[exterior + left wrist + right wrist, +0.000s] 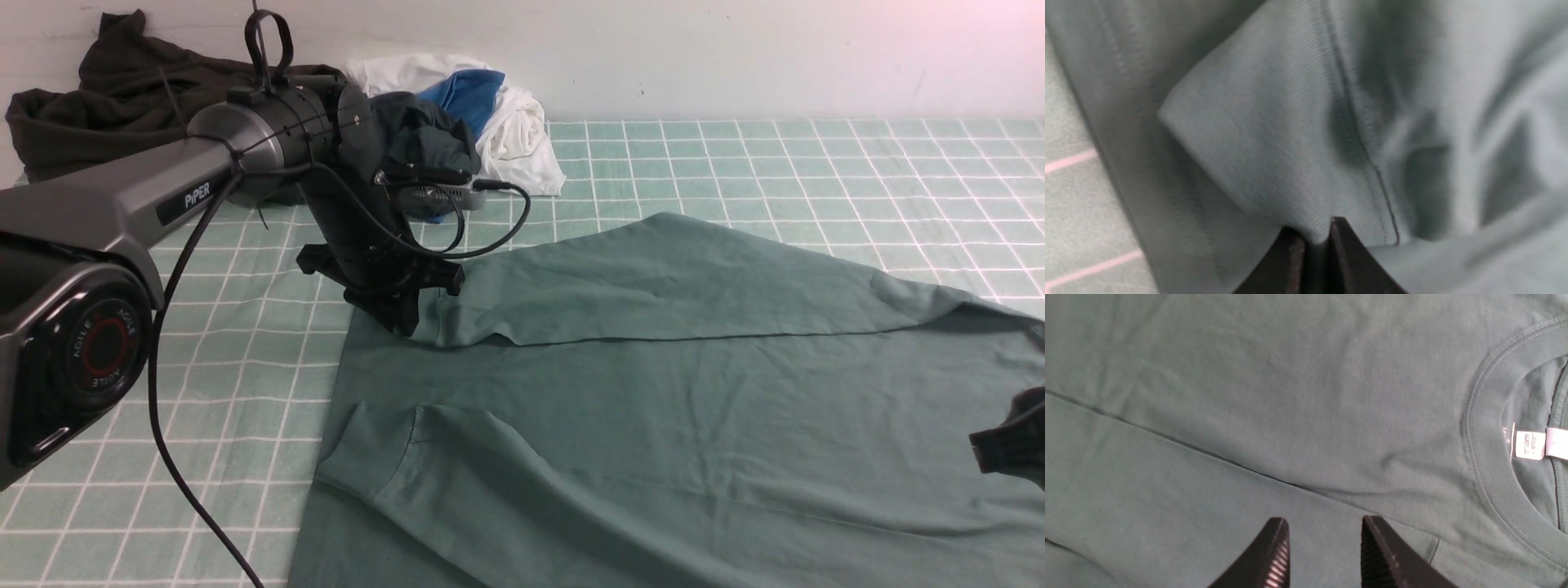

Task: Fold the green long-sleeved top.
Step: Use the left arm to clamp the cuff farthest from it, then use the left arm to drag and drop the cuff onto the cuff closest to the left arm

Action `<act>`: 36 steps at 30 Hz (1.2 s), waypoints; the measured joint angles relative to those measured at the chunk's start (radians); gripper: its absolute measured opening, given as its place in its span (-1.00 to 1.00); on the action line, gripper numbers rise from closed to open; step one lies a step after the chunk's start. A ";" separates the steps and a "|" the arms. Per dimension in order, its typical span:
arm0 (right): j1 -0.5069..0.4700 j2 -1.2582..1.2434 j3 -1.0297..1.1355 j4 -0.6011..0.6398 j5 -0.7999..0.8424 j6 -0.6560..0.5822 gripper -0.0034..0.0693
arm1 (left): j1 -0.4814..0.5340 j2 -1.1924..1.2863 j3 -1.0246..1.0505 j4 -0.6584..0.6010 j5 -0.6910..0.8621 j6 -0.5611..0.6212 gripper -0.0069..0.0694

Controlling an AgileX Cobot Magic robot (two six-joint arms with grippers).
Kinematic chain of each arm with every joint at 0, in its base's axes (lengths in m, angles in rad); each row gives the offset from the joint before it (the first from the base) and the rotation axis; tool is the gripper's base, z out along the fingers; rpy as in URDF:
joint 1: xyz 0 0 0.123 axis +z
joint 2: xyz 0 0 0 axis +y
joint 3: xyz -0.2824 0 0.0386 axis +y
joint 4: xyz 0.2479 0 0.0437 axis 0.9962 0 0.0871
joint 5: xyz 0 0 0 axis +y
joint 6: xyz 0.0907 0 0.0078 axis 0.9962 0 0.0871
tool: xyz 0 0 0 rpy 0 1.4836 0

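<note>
The green long-sleeved top (653,408) lies spread over the checked table, one sleeve folded across its body and the other sleeve's cuff (384,457) lying nearer the front. My left gripper (402,317) points down at the folded sleeve's end at the garment's left edge. In the left wrist view it (1315,233) is shut on a pinched fold of the green cloth (1257,134). At the right edge, my right gripper (1012,441) hovers over the top. It (1325,524) is open and holds nothing, with the flat cloth (1249,396) below it and the neckline (1486,465) with its white label (1529,445) nearby.
At the back left lies a very dark olive garment (98,98). Behind my left arm sits a dark teal-grey garment (424,135) with blue cloth (469,94) and white cloth (522,139). The green checked table cover (816,163) runs back to the wall.
</note>
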 joint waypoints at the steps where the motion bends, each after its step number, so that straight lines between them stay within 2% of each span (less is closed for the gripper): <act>1: 0.000 0.000 0.000 0.000 0.000 0.000 -0.24 | 0.000 -0.002 0.000 0.000 0.000 0.000 -0.75; 9: 0.000 0.000 0.000 0.000 0.011 -0.005 -0.24 | -0.063 -0.153 0.000 -0.008 0.056 0.042 -0.75; 14: 0.000 -0.009 0.000 0.000 0.032 -0.007 -0.24 | -0.096 -0.311 0.047 -0.059 0.108 0.042 -0.75; 20: 0.000 -0.101 0.000 0.011 0.050 -0.007 -0.24 | -0.091 -0.538 0.392 -0.117 0.081 0.029 -0.75; 26: 0.000 -0.166 0.000 0.016 0.064 -0.007 -0.24 | -0.091 -0.712 0.766 -0.170 -0.057 0.029 -0.75; 30: 0.016 -0.170 0.000 0.022 0.073 -0.007 -0.24 | -0.092 -0.743 0.924 -0.180 -0.143 0.046 -0.70; 33: 0.081 -0.170 0.000 0.022 0.092 -0.033 -0.24 | -0.092 -0.743 1.009 -0.181 -0.208 0.091 -0.47; 36: 0.137 -0.170 0.000 0.022 0.149 -0.057 -0.24 | -0.092 -0.743 1.019 -0.181 -0.221 0.135 -0.12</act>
